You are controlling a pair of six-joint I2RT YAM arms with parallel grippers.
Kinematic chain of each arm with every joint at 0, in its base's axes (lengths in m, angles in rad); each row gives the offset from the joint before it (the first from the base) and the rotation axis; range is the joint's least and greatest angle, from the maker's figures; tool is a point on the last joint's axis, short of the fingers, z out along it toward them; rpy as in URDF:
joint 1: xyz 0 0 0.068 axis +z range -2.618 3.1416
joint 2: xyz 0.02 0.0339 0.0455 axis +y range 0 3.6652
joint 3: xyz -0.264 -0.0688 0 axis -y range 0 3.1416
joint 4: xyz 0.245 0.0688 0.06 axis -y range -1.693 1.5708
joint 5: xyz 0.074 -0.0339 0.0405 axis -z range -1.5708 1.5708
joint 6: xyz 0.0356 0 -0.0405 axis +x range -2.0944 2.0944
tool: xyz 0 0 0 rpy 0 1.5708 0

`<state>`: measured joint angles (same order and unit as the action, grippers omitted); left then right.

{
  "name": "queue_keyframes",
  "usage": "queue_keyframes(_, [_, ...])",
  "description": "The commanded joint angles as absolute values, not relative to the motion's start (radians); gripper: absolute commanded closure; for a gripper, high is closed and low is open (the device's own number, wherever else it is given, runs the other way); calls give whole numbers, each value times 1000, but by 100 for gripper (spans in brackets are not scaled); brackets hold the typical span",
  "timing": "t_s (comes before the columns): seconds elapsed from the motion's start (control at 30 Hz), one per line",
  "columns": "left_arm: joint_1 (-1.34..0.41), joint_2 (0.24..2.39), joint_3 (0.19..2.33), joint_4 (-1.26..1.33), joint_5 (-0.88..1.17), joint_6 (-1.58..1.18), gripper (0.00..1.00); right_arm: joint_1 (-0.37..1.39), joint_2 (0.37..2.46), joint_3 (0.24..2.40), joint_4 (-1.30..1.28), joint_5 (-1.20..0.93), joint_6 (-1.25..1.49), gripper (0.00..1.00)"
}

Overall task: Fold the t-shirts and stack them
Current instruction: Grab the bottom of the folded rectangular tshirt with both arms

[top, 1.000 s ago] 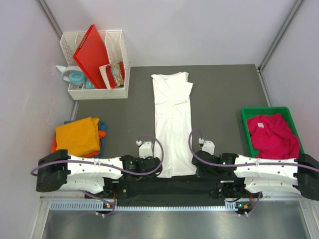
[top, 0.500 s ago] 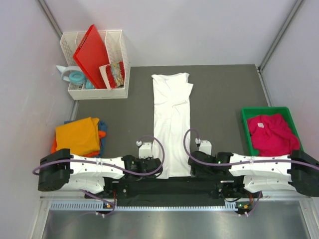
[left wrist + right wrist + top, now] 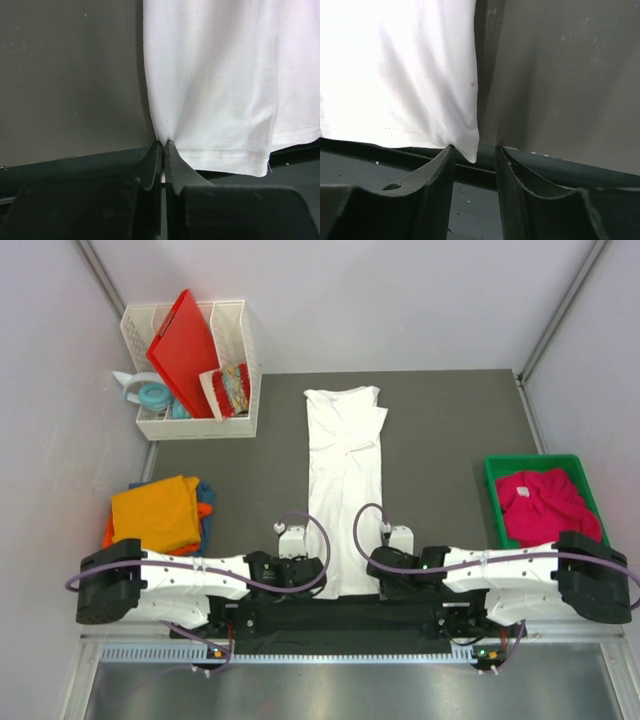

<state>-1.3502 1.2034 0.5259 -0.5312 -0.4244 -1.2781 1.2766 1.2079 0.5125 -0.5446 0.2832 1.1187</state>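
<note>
The white t-shirt (image 3: 345, 480) lies as a long narrow strip down the middle of the grey table (image 3: 450, 440). My left gripper (image 3: 318, 578) sits at the strip's near left corner; in the left wrist view this gripper (image 3: 163, 144) is shut on the hem corner of the white t-shirt (image 3: 215, 80). My right gripper (image 3: 377, 572) is at the near right corner. The right wrist view shows it (image 3: 474, 148) open, with the corner of the shirt (image 3: 420, 75) hanging between its fingers, against the left one and clear of the right one.
An orange t-shirt (image 3: 155, 512) lies on a blue one (image 3: 206, 492) at the left. A magenta t-shirt (image 3: 545, 508) fills the green bin (image 3: 494, 502) on the right. A white basket (image 3: 240, 340) with a red board (image 3: 185, 345) stands at the back left.
The right arm has slid left to the shirt's near right corner and its jaws have opened. The left arm holds still, shut on its corner.
</note>
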Motion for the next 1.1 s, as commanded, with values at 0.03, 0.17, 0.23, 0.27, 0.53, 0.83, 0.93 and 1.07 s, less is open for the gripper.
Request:
queue_keyframes(0.03, [-1356,1204,523,-528,-405,-1266,100,1304,1232,515,-514,301,1143,65])
queue_keyframes(0.17, [-1356,1198,520,-528,-405,-1269,100,1316,1230,512,-528,314,1164,75])
queue_keyframes(0.23, [-1356,1195,517,-528,-407,-1270,100,1316,1220,514,-534,327,1173,89])
queue_keyframes(0.27, [-1356,1195,515,-526,-408,-1269,100,1316,1216,517,-538,334,1177,94])
queue_keyframes(0.53, [-1355,1183,514,-528,-411,-1269,100,1330,1170,543,-589,402,1195,100])
queue_keyframes(0.83, [-1355,1143,583,-609,-482,-1244,100,1390,1141,643,-726,515,1203,100])
queue_keyframes(0.93, [-1356,1124,624,-646,-506,-1235,100,1404,1149,650,-738,522,1212,100])
queue_keyframes(1.07, [-1356,1101,635,-660,-503,-1244,100,1431,1149,650,-750,523,1241,100])
